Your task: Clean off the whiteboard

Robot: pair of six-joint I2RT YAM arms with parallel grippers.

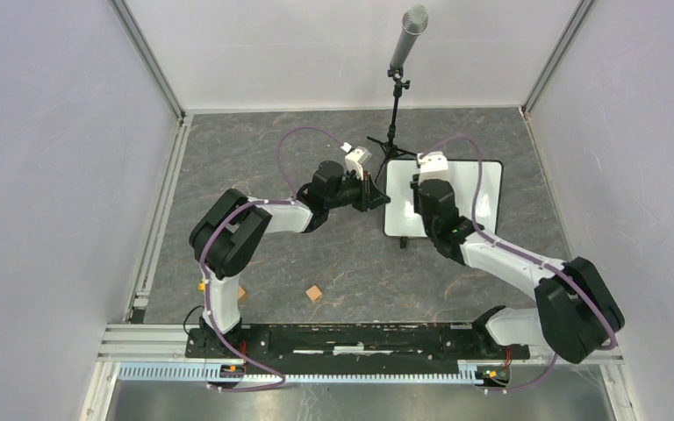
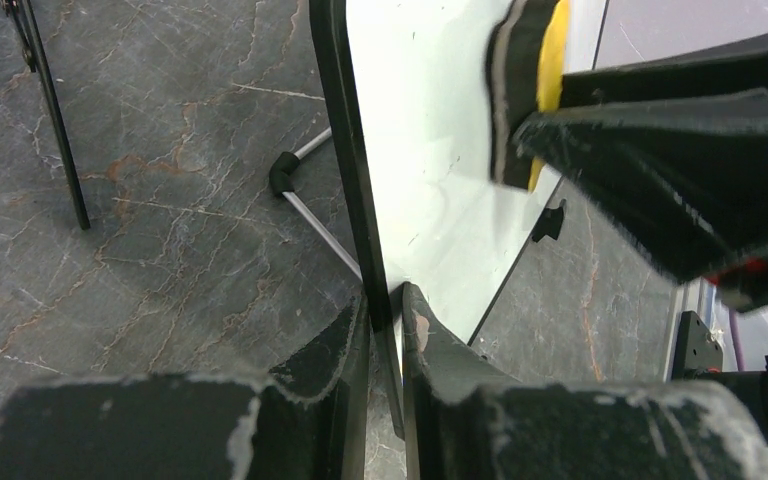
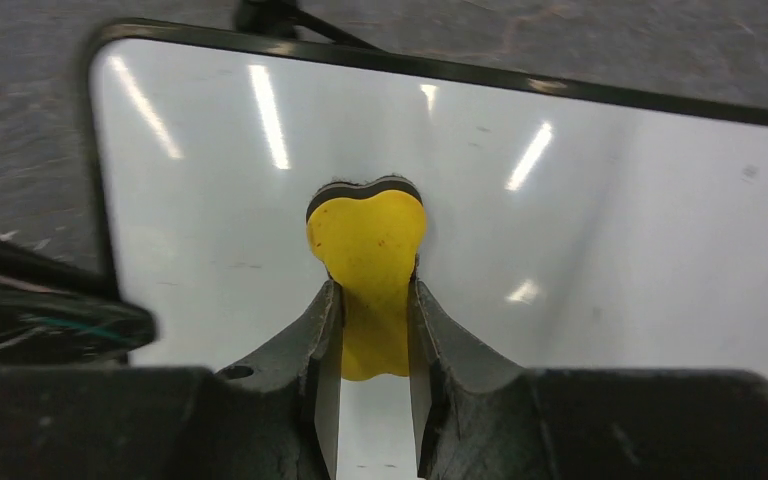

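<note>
Whiteboard [image 1: 484, 195] nearly blank, left gripper [image 2: 388, 300] fingers pinched tight on its nine o'clock rim, right gripper [image 3: 370, 300] fingers clamped round yellow eraser [image 3: 365, 235], pad against the white surface.

The whiteboard [image 1: 401, 203] stands tilted on the surface [image 1: 316, 254] right of centre, with a microphone stand [image 1: 395, 110] just behind it. The left pincer [image 2: 385, 300] grips its left edge, and the right pincer [image 3: 373, 290] holds an eraser [image 3: 365, 235] over its left part. A small block [image 1: 314, 294] lies well in front, to the left.
</note>
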